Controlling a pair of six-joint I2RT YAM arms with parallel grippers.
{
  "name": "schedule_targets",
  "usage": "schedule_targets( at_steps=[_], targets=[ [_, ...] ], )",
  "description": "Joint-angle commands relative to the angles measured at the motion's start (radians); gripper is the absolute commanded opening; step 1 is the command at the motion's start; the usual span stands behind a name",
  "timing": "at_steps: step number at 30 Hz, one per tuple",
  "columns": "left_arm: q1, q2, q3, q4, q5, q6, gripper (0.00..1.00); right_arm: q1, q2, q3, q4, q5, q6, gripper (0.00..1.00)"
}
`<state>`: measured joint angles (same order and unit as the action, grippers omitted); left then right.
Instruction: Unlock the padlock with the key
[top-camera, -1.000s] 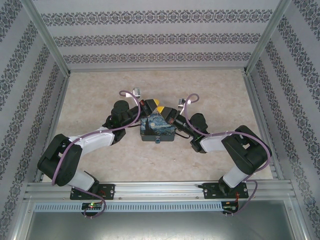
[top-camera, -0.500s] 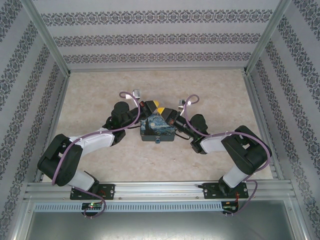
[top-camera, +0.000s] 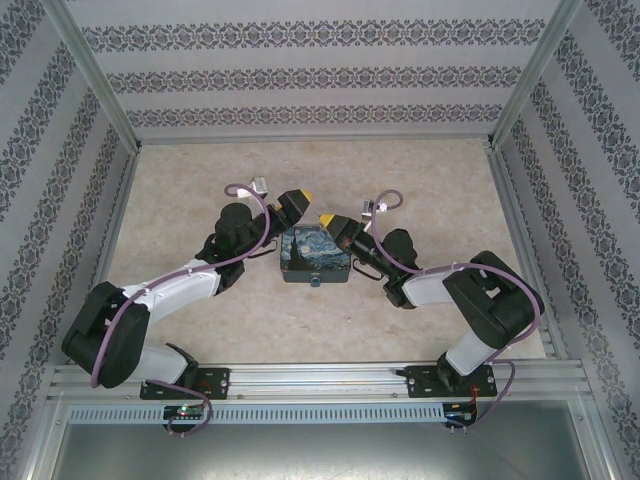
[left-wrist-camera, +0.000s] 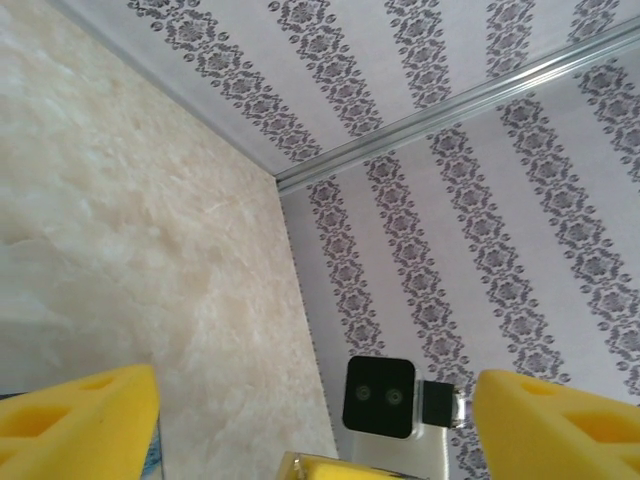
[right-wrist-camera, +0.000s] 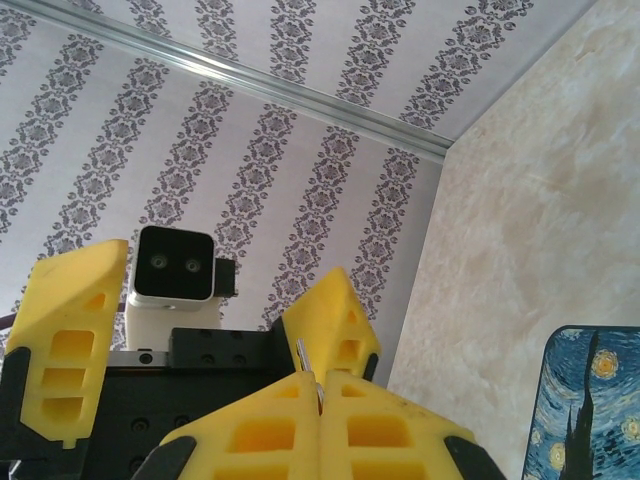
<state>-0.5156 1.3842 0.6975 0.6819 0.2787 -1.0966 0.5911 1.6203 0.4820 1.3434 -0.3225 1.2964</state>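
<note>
- The painted box (top-camera: 315, 255), with its blue and yellow swirl lid, sits near the middle of the pale marbled table (top-camera: 180, 190).
- The padlock (top-camera: 316, 283) is a tiny blue speck hanging at the box's 6 o'clock side, on the face towards the arm bases.
- The left claw (top-camera: 298, 200) is released. In its wrist view the two yellow fingers (left-wrist-camera: 75, 420) stand far apart at the bottom corners with nothing between them.
- From above, the left claw sits at about 11 o'clock from the box, just off its far edge.
- The right claw (top-camera: 330, 222) is clenched, at about 1 o'clock from the box and close over its far corner.
- In the right wrist view the right claw (right-wrist-camera: 318, 385) has its yellow pads pressed together, grasping the key (right-wrist-camera: 303, 362). The key is a thin grey metal sliver sticking up out of the seam.
- That same view shows a corner of the box lid at 4 o'clock and the left claw's spread fingers opposite.
</note>
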Motion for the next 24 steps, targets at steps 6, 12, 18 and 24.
schedule_targets(
  at_steps=[6, 12, 18, 24],
  targets=[
    [0.005, -0.082, 0.022, -0.203, 0.046, 0.097, 0.97, -0.014, -0.064, -0.044, -0.048, 0.003, -0.037, 0.00],
    [-0.007, -0.233, -0.073, -0.351, 0.076, 0.167, 1.00, -0.020, -0.176, -0.077, -0.226, 0.001, -0.110, 0.00],
    [-0.055, -0.377, -0.161, -0.549, 0.042, 0.247, 1.00, -0.014, -0.296, -0.103, -0.418, 0.060, -0.163, 0.00],
    [-0.105, -0.439, -0.228, -0.637, 0.019, 0.309, 0.96, 0.054, -0.434, -0.030, -0.828, 0.216, -0.284, 0.00]
  ],
)
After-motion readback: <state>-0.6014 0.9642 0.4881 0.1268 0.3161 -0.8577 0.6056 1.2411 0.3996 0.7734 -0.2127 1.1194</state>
